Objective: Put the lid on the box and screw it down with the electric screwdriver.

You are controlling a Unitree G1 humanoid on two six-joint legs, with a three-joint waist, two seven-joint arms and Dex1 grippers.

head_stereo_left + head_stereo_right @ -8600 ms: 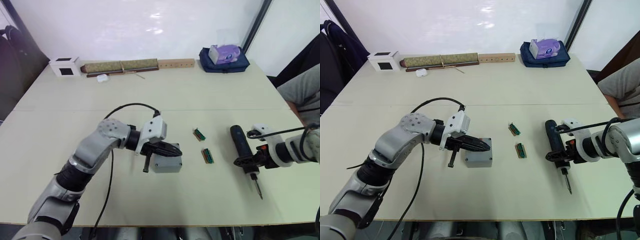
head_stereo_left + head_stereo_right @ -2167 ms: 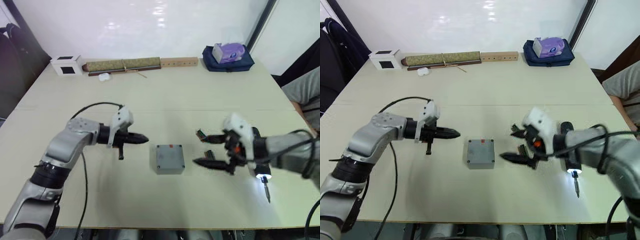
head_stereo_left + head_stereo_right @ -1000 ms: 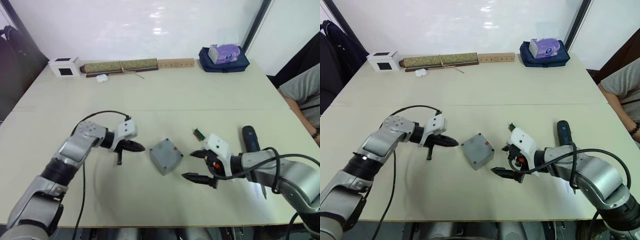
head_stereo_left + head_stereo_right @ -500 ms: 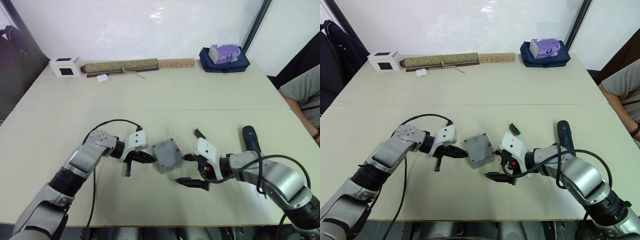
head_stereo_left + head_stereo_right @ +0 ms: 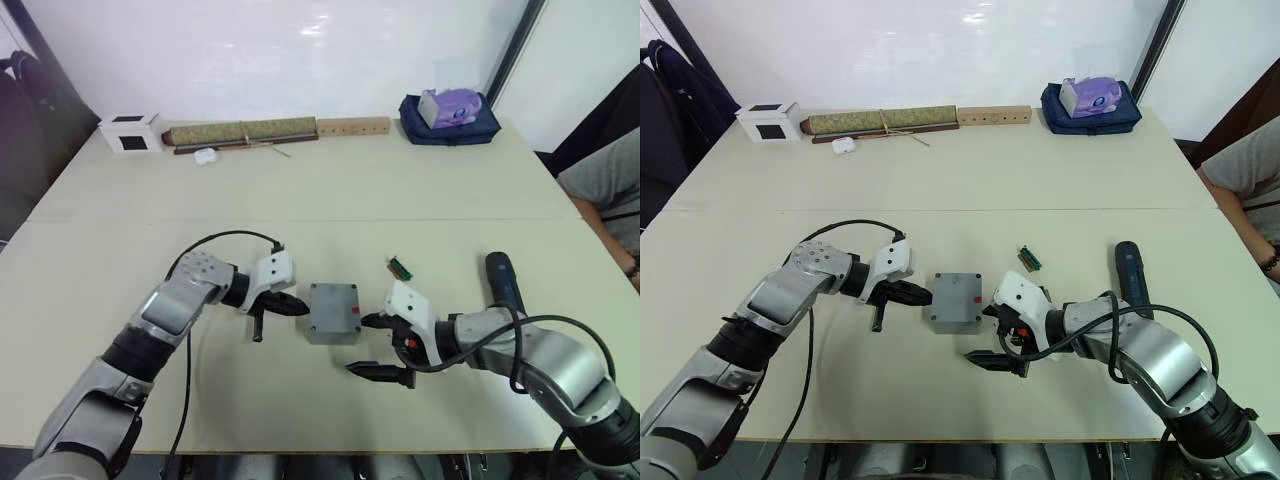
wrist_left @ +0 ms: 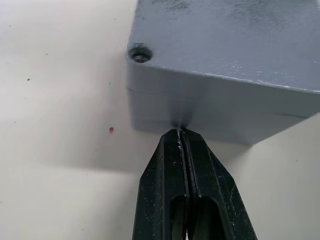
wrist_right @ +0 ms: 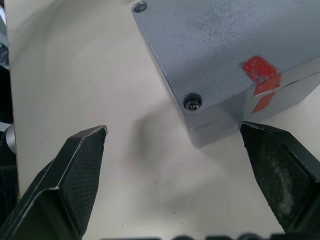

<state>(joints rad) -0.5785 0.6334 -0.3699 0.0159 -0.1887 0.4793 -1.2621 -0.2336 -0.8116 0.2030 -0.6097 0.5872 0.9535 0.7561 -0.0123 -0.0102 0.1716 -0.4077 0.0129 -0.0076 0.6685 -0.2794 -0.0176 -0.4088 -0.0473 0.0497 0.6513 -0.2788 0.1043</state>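
Box sits at frame centre on the worktop, lid already seated on it, edges roughly square to the frame. No long axis to speak of; red mark lies at its right edge, facing my right arm.

Electric screwdriver lies at centre right, well apart from the box, long axis running near-to-far, butt end toward the far side; its near end goes behind my right arm.

Left gripper: fingers pressed together, tips touching the box's left side wall low down, below the lid seam. Right gripper: spread wide, empty, one fingertip beside the box's right corner.

Wrist views resolve the corner screw holes and a screw head in one; head views don't. Head views show a small green strip beyond my right gripper.
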